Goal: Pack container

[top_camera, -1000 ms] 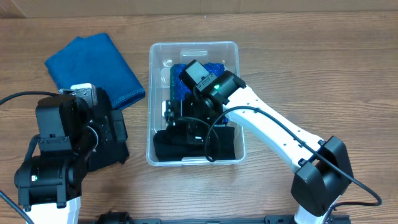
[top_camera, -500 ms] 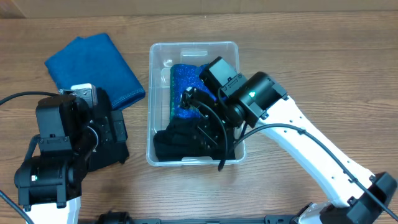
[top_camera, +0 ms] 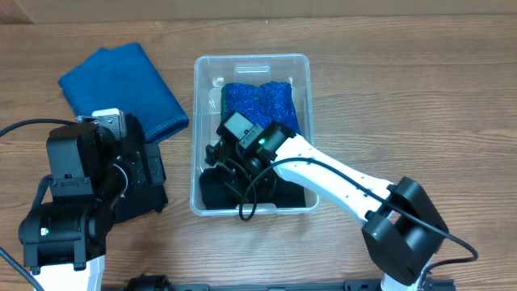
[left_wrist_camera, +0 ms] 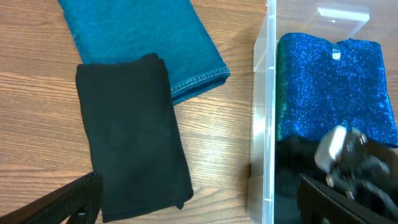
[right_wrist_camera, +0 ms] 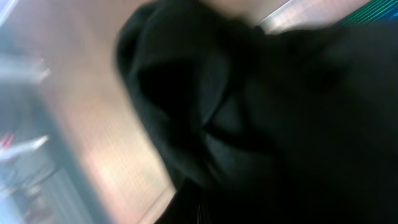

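My right pincer is down inside the container, at its near end, pressed among the folds of a crumpled black cloth. My right wrist camera gives only a blur of dark fabric filling the view, with a strip of wood colour at the left. My fingers do not show there, and from overhead the cloth and my own wrist hide them. That pincer is shut, but I cannot tell whether it has hold of the cloth.

The clear bin sits on the wooden table, about midway across and toward the far side, its long side running away from me. In its far half lies a glittering blue cloth, folded flat, its near edge meeting the black cloth. My right arm's white link crosses the bin's near right corner.

To the left, my left pincer hangs above the table beside the bin's left wall, its two fingers spread wide with nothing between them. Below it a folded black cloth lies flat on the wood, its far end overlapping the hem of a blue towel. The towel lies farther back and left, its corner near the bin's wall but not touching it.
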Tool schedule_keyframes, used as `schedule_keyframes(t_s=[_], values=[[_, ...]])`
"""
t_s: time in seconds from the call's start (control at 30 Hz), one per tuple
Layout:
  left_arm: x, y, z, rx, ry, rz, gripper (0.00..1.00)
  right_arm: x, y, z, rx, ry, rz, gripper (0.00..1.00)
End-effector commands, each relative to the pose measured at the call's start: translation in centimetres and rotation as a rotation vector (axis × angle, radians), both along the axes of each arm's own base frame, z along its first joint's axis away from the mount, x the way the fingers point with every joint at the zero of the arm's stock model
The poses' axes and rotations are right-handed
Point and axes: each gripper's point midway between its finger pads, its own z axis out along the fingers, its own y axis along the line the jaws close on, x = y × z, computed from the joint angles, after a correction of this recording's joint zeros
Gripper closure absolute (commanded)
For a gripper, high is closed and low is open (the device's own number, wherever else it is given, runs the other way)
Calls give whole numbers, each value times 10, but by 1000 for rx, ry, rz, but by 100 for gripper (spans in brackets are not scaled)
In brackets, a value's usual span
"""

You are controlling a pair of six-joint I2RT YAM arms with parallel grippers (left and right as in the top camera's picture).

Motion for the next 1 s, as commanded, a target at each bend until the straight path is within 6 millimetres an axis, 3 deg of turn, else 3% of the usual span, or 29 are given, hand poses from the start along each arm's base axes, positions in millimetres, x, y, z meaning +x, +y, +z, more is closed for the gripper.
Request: schedule_keyframes(t_s=[0.0,0.1,0.17,0.27,0.33,0.37,0.4,0.43,0.47,0.53,0.6,0.67,0.77,0.8,0.87,0.9,0.97], values=[[0,-1,8,-3,-21,-6,0,41,-12,-27,-78,-102,-86,94],[0,-2,8,-9,-20,-10,0,61,-20,-51,-106,-100,-153,85],[0,-2,8,-8,-20,-10,0,64,-30,-63,-140,-74,-170,88],[-1,-2,7,-9,-14,-10,0,68,-37,-37,-155,-85,-187,91],[-2,-1,7,-7,-16,-9,0,79,-43,13,-167,-160,-213,89],[-3,0,7,-2,-14,-3,0,87,-47,49,-159,-230,-248,89],[-4,2,7,7,-10,6,0,95,-51,100,-110,-328,-283,80],[-6,9,6,19,-6,53,0,99,-54,136,-63,-391,-322,58],[-10,26,5,32,-1,179,0,103,-65,193,34,-477,-375,0],[-15,52,2,29,18,322,0,99,-94,256,145,-568,-464,0],[-19,76,-15,-42,76,453,0,90,-145,291,172,-618,-561,0],[-22,100,-39,-143,149,570,0,84,-192,293,124,-594,-682,0],[-27,145,-71,-253,214,736,0,84,-256,277,49,-471,-963,0],[-18,158,-82,-348,187,703,0,85,-268,272,49,-434,-1016,0],[7,157,-89,-480,89,500,0,88,-278,268,56,-410,-1047,0],[14,160,-105,-511,77,396,0,89,-280,267,52,-409,-1055,0],[10,165,-153,-559,195,419,0,90,-280,266,49,-405,-1054,0]])
